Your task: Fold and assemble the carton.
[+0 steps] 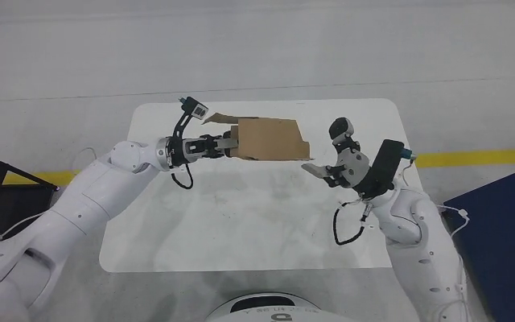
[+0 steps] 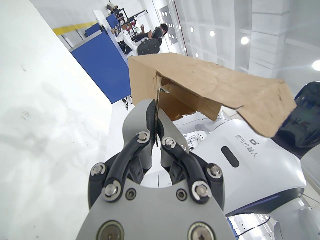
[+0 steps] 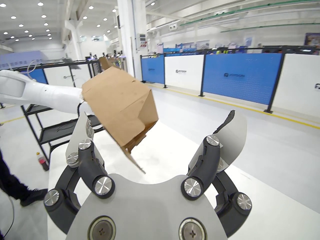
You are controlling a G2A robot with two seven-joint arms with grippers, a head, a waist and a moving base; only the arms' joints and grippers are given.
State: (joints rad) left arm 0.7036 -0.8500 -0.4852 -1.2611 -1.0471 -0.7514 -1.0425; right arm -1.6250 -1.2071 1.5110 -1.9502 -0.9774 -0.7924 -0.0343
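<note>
A brown cardboard carton (image 1: 271, 138) hangs in the air above the far half of the white table (image 1: 241, 233), partly formed, with loose flaps at both ends. My left gripper (image 1: 231, 145) is shut on the edge of one flap at the carton's left end; in the left wrist view its pads (image 2: 152, 116) pinch the thin cardboard edge of the carton (image 2: 212, 86). My right gripper (image 1: 323, 161) stands open to the right of the carton, apart from it. In the right wrist view the carton (image 3: 120, 106) floats between and beyond the open gripper (image 3: 160, 123), one flap hanging down.
The table's rounded far corners (image 1: 386, 105) and edges lie close to both arms. A black shelf rack (image 3: 50, 126) stands beyond the table on the left arm's side. Blue partition panels (image 2: 100, 58) stand on the floor past the right side.
</note>
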